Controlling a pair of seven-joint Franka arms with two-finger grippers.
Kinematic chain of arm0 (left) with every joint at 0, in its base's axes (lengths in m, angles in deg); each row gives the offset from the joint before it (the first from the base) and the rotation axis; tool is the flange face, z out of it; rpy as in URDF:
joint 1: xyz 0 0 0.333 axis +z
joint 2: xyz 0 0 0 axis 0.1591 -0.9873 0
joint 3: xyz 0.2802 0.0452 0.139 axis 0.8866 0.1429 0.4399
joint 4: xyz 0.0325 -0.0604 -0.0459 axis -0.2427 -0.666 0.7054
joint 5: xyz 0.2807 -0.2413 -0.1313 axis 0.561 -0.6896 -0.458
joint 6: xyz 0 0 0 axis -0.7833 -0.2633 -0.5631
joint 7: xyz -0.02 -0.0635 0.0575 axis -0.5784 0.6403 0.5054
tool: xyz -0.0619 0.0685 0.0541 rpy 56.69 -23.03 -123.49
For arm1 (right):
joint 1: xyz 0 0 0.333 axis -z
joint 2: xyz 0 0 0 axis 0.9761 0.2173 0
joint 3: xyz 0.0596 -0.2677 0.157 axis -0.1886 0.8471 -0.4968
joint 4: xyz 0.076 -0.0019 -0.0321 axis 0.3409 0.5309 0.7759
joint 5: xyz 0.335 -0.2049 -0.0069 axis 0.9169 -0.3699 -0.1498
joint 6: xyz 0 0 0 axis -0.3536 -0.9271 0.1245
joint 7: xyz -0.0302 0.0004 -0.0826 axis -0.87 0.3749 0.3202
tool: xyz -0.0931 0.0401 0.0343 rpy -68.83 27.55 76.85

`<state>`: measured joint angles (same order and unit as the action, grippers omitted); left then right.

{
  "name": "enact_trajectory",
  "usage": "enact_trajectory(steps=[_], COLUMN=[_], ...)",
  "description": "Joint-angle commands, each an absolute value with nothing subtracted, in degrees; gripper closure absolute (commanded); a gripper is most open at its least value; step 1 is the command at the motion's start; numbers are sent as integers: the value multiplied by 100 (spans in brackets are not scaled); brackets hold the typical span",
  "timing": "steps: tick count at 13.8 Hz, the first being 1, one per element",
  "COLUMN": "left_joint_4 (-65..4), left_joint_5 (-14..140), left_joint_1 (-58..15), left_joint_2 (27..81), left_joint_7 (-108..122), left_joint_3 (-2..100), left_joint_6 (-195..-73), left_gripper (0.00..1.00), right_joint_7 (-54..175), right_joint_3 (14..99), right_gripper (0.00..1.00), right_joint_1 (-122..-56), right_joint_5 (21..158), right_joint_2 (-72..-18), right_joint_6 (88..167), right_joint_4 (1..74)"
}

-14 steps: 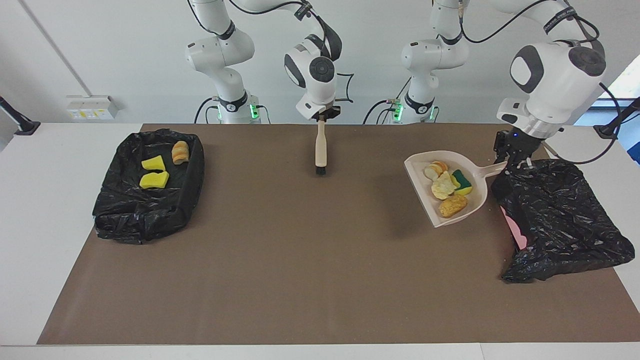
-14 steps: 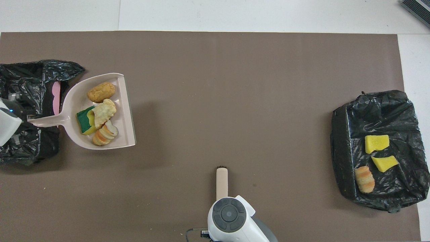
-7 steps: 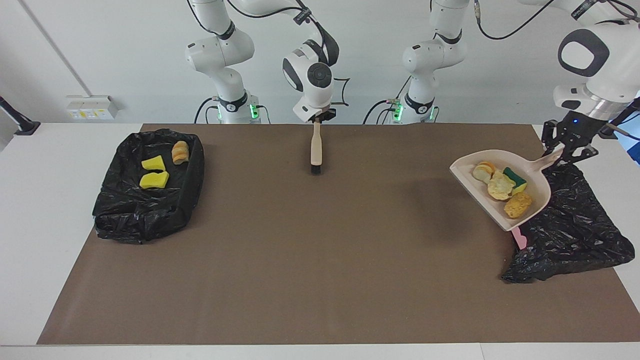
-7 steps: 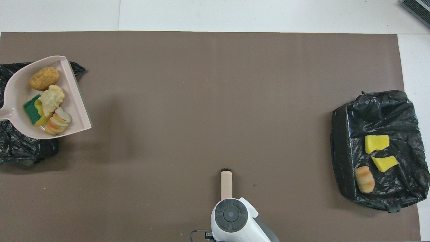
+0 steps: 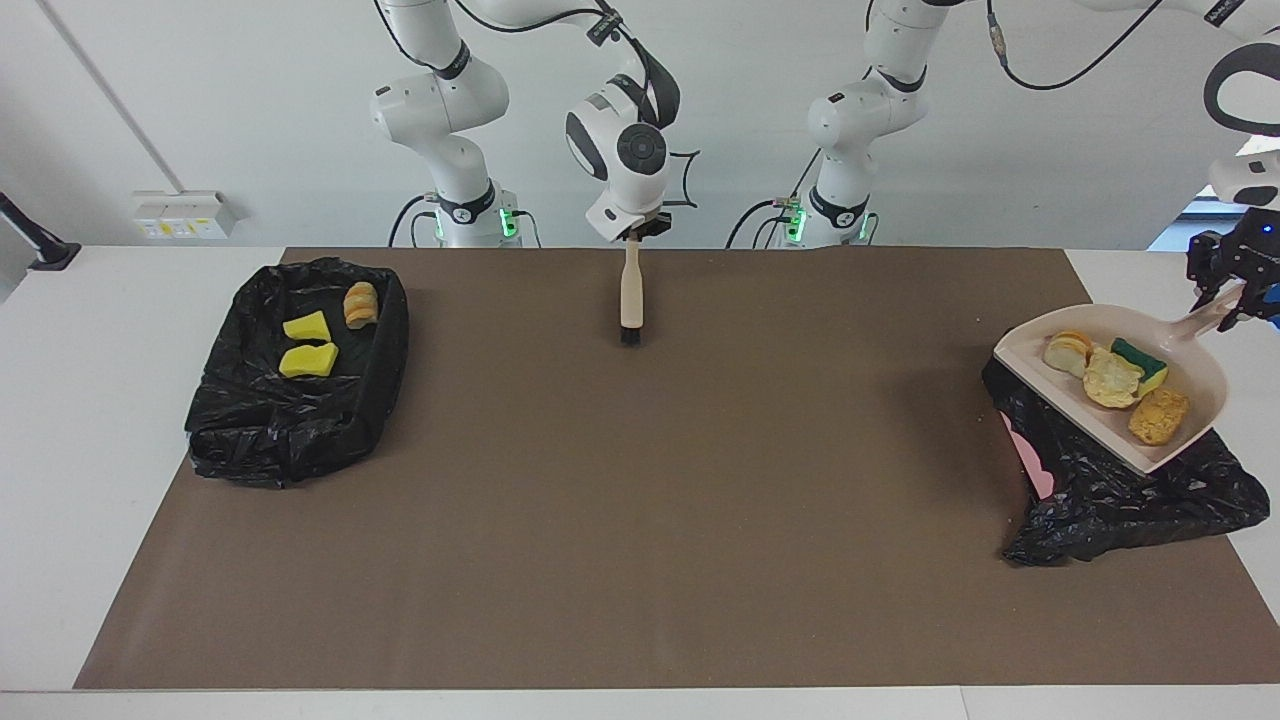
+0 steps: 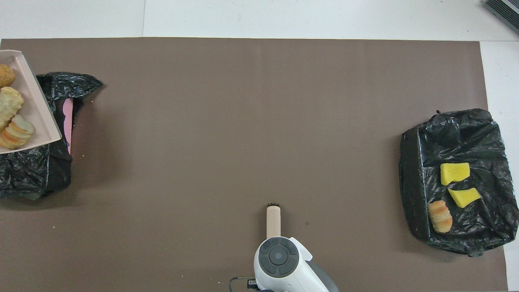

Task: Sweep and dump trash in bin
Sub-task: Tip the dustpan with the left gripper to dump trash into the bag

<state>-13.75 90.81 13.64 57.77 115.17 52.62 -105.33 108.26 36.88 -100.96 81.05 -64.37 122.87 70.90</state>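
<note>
Carried toward the left arm's end, the dustpan [image 5: 1130,385] now hangs over the bin [image 5: 1120,480], left gripper [image 5: 1225,290] clamped on its handle, trash [image 5: 1115,375] not yet tipped. Right gripper [image 5: 640,232], waiting, grips the brush [image 5: 631,295]. Sweeping looks done; dumping remains.

Matt brown mat [image 5: 640,480] covering my tabletop, faintly grainy. Crinkly glossy black plastic liners on both bins [image 5: 1130,490] [image 5: 290,400]. Dustpan [image 5: 1200,375] is smooth, pale plastic. Sponge pieces [image 5: 305,327] look porous and dull; bread chunks [image 5: 1158,416] rough, crusty.
</note>
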Motion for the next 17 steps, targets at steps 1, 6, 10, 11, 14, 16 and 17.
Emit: enact_trajectory(steps=[1, 6, 10, 11, 14, 16, 17], left_joint_4=[-963, -435, -444, -444, -531, -628, -724], left_joint_5=[9291, 9854, 10486, 10644, 11216, 11462, 11690], left_joint_1=[1632, 1730, 1695, 1669, 1642, 1607, 1598], left_joint_2=[5608, 5292, 5274, 5274, 5256, 5178, 5160], left_joint_7=[11609, 11609, 11591, 11583, 11583, 11565, 11556], left_joint_3=[5212, 5247, 5247, 5247, 5247, 5247, 5247], left_joint_6=[-10398, -10345, -10494, -10573, -10871, -10960, -11021], left_gripper=[100, 100, 100, 100, 100, 100, 100], right_joint_7=[10858, 10885, 10832, 10840, 10648, 10621, 10621], right_joint_3=[3657, 3648, 3648, 3648, 3692, 3692, 3692], right_gripper=[100, 88, 54, 31, 0, 0, 0], right_joint_1=[-10004, -9995, -10004, -10004, -9960, -9610, -9426], right_joint_5=[8072, 8090, 8081, 8081, 7976, 7810, 7539], right_joint_2=[-6461, -6294, -6259, -6250, -6293, -6276, -6293], right_joint_6=[12405, 12731, 12731, 12713, 12687, 12739, 12687], right_joint_4=[7108, 7125, 7117, 7091, 6776, 6511, 6336])
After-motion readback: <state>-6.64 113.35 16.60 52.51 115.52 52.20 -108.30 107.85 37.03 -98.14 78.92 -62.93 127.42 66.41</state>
